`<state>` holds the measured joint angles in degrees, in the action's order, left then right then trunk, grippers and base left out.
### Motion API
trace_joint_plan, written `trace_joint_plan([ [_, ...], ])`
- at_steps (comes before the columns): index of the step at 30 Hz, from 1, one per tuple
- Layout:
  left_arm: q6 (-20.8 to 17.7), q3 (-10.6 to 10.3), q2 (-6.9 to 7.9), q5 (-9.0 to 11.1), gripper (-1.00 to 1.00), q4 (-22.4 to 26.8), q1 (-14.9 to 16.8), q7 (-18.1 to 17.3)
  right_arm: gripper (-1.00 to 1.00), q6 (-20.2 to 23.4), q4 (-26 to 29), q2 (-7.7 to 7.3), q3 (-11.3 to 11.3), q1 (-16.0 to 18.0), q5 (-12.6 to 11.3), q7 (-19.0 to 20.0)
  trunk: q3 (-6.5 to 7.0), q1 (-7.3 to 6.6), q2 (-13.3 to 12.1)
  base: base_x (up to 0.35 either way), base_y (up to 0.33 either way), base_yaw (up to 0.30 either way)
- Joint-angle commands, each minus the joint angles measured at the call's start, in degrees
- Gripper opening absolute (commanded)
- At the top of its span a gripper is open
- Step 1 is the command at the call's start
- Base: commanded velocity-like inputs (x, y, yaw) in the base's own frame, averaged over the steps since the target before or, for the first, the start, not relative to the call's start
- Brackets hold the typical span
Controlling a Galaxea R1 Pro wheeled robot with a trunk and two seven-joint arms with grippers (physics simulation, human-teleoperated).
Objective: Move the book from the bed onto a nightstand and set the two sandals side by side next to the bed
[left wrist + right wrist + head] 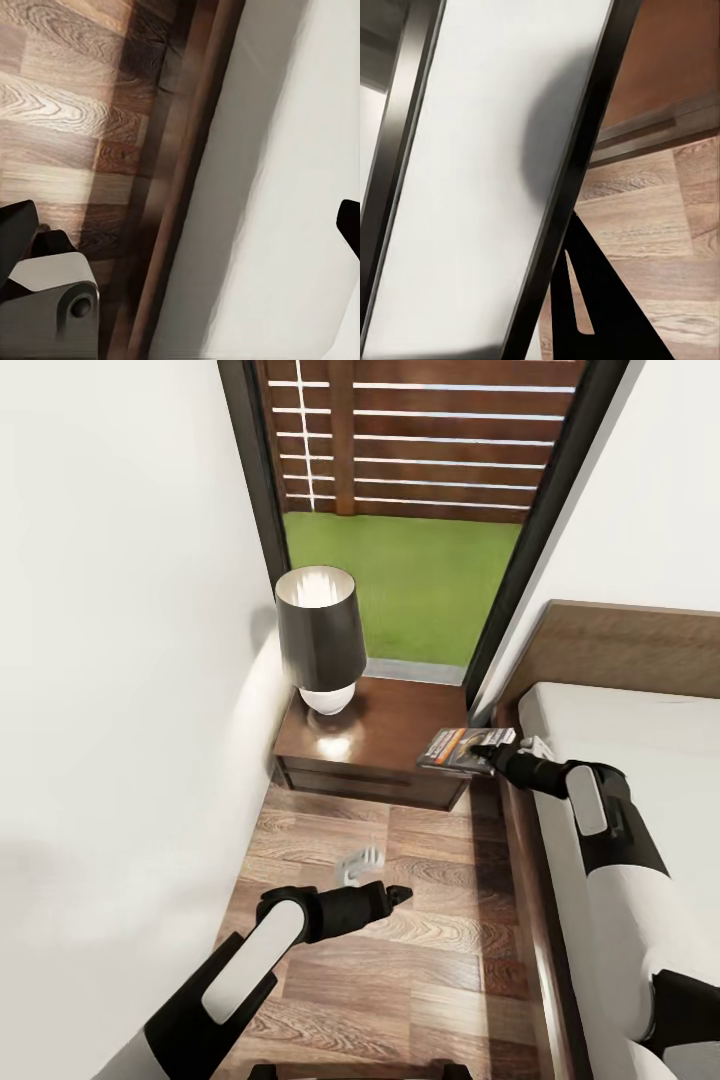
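Observation:
My right gripper point(485, 753) is shut on the book point(455, 748), a thin paperback with a dark grey cover with an orange stripe. It holds the book level over the front right corner of the dark wooden nightstand point(400, 710). The right wrist view has a black finger point(585, 307) against a pale flat slab that looks like the book point(487, 187), with the nightstand top point(675, 67) beyond. The bed point(640, 730) lies on the right, its pale mattress under my right forearm. My left gripper point(395, 897) hangs open over the plank floor, its fingers point(15, 225) spread wide beside the bed frame point(187, 195). The sandals are out of view.
A dark-shaded lamp point(320, 635) on a white base stands on the nightstand's back left part. A white wall point(110, 660) closes the left side. Behind the nightstand a dark-framed glass opening point(400, 570) looks onto grass and a slatted fence. Wood floor point(420, 960) runs between wall and bed.

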<state>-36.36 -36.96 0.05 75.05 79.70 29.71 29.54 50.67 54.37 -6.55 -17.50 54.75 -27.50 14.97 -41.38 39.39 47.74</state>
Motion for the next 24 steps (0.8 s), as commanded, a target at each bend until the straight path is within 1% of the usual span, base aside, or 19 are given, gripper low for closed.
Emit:
trace_joint_plan([
  [1,0.0,0.0,0.01,0.6,1.0,0.1,0.0,0.6,-1.0,0.2,0.0,0.03,-0.2,0.1,0.5,0.5,-0.05,0.01,0.0,0.0,0.0,0.0],
  [5,0.0,0.2,0.31,0.7,1.0,0.7,-0.4,0.5,-1.0,-0.6,0.2,0.5,-0.1,0.4,-0.1,-0.7,-0.05,0.01,0.0,0.0,0.0,0.0],
  [11,-0.1,0.5,0.67,0.7,1.0,1.7,-1.3,0.3,-1.0,-1.0,0.5,0.6,-0.2,0.6,-0.9,-1.3,-0.05,0.01,0.0,0.0,0.0,0.0],
  [14,-0.1,1.0,0.82,0.8,1.0,2.6,-2.0,0.3,-1.0,-1.1,0.6,0.56,-0.2,0.7,-1.4,-1.6,-0.05,0.01,0.0,0.0,0.0,0.0],
  [16,-0.1,1.8,0.95,0.8,1.0,3.2,-2.7,0.2,-1.0,-1.3,0.7,0.6,-0.2,0.7,-1.9,-1.8,-0.05,0.01,0.0,0.0,0.0,0.0],
  [17,-0.1,1.8,0.95,0.8,1.0,3.2,-2.7,0.2,-1.0,-1.3,0.7,0.6,-0.2,0.7,-1.9,-1.8,-0.05,0.01,0.0,0.0,0.0,0.0],
  [19,-0.2,2.7,1.0,0.9,1.0,3.7,-3.2,0.2,-1.0,-1.5,0.7,0.72,-0.2,0.7,-2.1,-1.9,-0.05,0.01,0.0,0.0,0.0,0.0],
  [24,-0.1,3.5,1.06,0.8,1.0,4.0,-3.9,-0.1,-1.0,-1.6,0.7,0.7,-0.2,0.7,-2.3,-2.0,-0.05,0.01,0.0,0.0,0.0,0.0],
])
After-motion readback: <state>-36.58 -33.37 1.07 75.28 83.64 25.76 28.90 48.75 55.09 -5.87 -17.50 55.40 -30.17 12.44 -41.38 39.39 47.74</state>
